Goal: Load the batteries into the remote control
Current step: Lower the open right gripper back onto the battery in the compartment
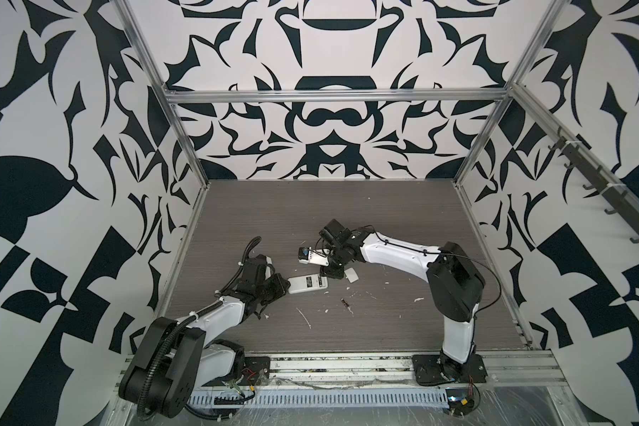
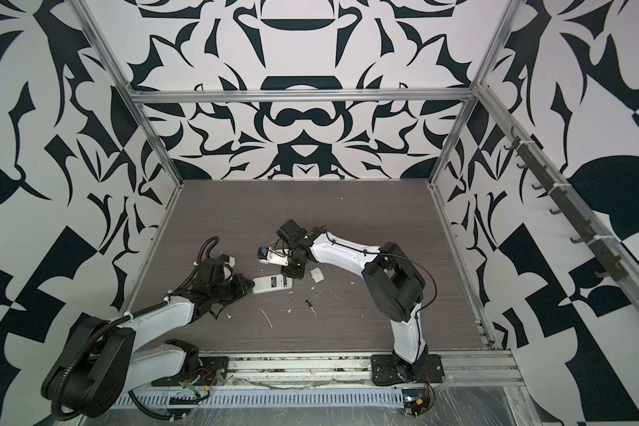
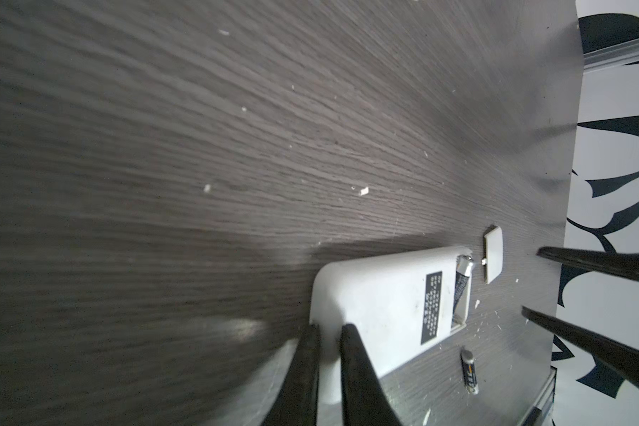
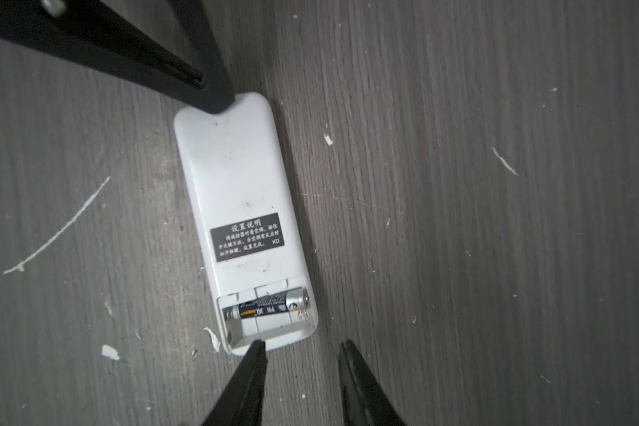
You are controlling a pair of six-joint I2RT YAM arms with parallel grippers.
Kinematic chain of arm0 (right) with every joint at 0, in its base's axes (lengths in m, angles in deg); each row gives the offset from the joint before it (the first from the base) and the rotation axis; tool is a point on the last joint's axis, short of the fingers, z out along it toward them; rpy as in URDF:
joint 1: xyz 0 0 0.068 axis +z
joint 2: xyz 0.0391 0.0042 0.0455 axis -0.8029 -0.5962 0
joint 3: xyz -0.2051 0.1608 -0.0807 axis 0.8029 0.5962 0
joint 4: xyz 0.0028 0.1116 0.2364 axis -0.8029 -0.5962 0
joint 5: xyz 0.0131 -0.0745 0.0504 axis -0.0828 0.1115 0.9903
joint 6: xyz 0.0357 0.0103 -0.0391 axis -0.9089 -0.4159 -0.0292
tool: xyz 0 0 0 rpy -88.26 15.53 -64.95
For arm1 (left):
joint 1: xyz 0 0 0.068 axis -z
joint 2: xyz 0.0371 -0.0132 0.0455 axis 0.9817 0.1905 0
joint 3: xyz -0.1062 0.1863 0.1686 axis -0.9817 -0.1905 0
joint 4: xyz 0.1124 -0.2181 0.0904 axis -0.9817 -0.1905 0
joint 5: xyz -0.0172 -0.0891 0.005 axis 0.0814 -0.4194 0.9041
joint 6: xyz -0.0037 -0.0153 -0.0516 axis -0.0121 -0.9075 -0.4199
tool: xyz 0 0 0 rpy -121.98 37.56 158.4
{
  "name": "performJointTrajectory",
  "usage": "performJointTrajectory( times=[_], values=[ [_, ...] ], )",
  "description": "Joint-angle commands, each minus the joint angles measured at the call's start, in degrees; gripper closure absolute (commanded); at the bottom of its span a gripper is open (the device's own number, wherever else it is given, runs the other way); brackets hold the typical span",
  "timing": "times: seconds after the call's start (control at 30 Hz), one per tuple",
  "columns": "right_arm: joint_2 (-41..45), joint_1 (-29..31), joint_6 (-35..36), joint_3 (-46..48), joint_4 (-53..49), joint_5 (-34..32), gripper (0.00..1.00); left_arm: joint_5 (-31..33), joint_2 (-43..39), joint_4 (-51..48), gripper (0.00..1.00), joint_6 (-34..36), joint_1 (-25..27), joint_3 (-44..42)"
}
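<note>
**Second Cell: Pickup Geometry**

The remote control [image 1: 308, 284] lies back-up on the desk [image 1: 310, 221], long axis left–right, with its open compartment [image 4: 270, 324] at the right end. The left fingers [image 3: 353, 357] are all but closed and bear on the remote's left end, steadying it. One seated battery [image 4: 266, 304] fills the left slot; the right slot is bare. The right fingers [image 4: 251, 372] hover at the compartment end, partly spread with nothing between them. The loose battery [image 1: 345, 303] rests on the desk near and slightly right of those fingers — apart from the remote, long axis roughly near–far with a slant. The right arm is the closer one. White scraps [image 1: 354, 294] lie around the battery and may interfere with the grip. The cover plate [image 1: 351, 274] lies just right of the remote, off the likely path.
</note>
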Motion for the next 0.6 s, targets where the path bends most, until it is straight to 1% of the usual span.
performJointTrajectory(
  times=[0.0, 0.57],
  values=[
    [0.33, 0.37, 1.09, -2.49, -1.21, -0.25, 0.63, -0.44, 0.69, -1.55, 0.85, -0.27, 0.13, -0.07],
    [-2.70, 1.00, 1.49, -4.44, -1.25, 0.08, 0.64, -0.49, 0.58, -1.38, 0.85, -0.11, 0.20, -0.16]
  ],
)
